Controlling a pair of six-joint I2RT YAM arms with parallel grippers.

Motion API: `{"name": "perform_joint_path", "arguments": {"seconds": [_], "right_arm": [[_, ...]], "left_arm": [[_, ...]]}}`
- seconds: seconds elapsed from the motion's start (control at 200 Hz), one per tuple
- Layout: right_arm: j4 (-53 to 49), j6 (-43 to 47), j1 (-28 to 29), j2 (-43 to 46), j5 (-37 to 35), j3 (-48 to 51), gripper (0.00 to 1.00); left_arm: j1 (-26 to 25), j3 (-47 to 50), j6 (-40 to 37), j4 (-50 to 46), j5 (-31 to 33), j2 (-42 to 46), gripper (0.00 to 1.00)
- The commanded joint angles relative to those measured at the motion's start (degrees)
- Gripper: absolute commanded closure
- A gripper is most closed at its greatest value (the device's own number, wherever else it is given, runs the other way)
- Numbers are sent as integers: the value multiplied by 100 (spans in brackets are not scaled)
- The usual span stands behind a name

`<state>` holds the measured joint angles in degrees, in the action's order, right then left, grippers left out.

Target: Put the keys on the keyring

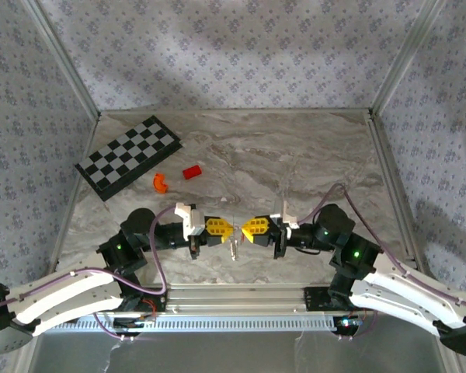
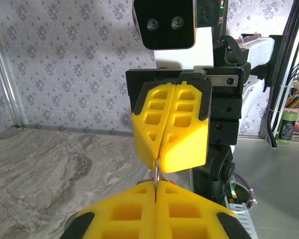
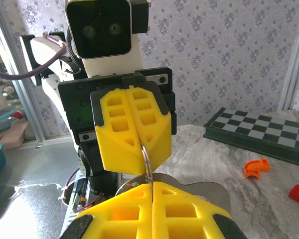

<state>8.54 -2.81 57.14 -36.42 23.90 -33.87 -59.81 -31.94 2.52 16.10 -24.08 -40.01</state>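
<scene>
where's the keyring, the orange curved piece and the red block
keyring (image 3: 146, 158): right wrist view, on the visible arc of the thin metal loop
orange curved piece (image 1: 158, 183): top external view, on the bend of its curve
red block (image 1: 191, 172): top external view, on its top face

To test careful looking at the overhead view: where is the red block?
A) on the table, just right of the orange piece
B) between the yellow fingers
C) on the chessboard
A: the red block lies on the table beside the orange curved piece, off the chessboard.
</scene>
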Motion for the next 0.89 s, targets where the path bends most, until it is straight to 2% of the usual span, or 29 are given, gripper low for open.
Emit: {"name": "perform_joint_path", "arguments": {"seconds": [0.0, 0.89], "right_arm": [[269, -54, 42, 144, -147, 47, 100], [297, 79, 40, 52, -132, 32, 100]], "left_arm": [[-39, -92, 66, 323, -124, -4, 100], [-38, -147, 28, 179, -159, 24, 100]]}}
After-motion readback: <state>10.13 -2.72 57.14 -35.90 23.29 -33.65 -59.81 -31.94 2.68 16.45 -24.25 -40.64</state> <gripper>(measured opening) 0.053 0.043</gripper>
